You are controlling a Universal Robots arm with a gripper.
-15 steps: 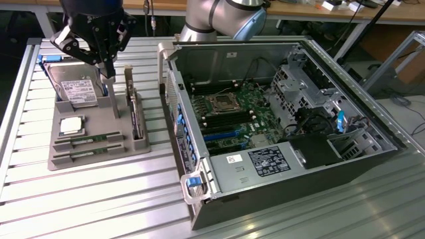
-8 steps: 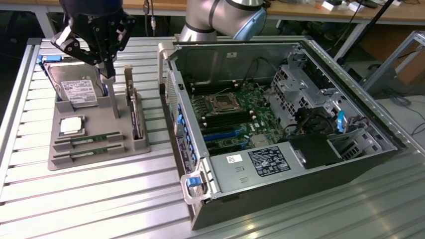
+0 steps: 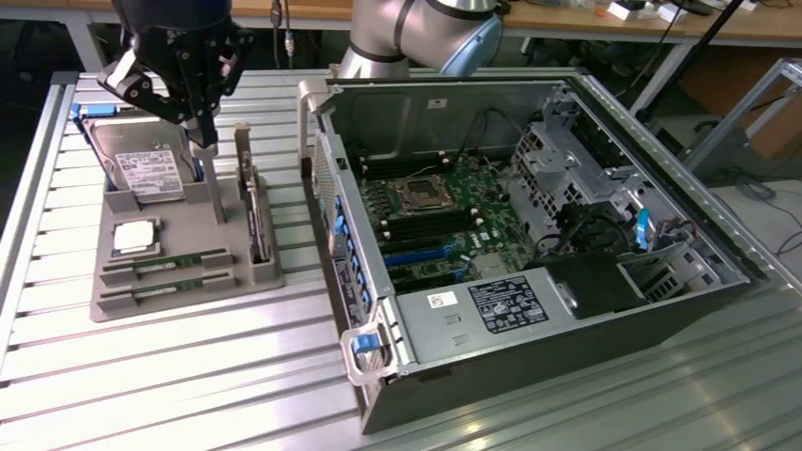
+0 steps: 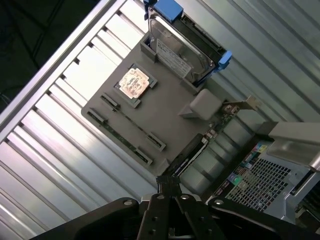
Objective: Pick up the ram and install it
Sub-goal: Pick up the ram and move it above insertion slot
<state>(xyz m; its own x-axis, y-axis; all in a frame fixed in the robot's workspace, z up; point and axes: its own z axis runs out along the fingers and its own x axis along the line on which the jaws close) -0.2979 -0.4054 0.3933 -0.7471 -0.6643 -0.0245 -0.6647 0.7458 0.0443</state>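
Note:
Two ram sticks (image 3: 169, 265) lie edge-up in parallel slots at the front of a grey holder tray (image 3: 188, 221); they are thin green strips. In the wrist view the ram (image 4: 131, 122) runs across the tray between its end clips. My black gripper (image 3: 201, 132) hangs high above the tray's front right part, near the expansion card, well clear of the ram. In the wrist view the fingertips (image 4: 169, 186) are pressed together with nothing between them, so the gripper is shut and holds nothing.
The tray also holds a silver hard drive (image 3: 145, 169), a square processor (image 3: 135, 237) and an upright expansion card (image 3: 257, 221). An open computer case (image 3: 602, 310) lies at the exterior view's right, its motherboard (image 3: 439, 216) exposed. All of it rests on a slatted metal table (image 3: 188, 376).

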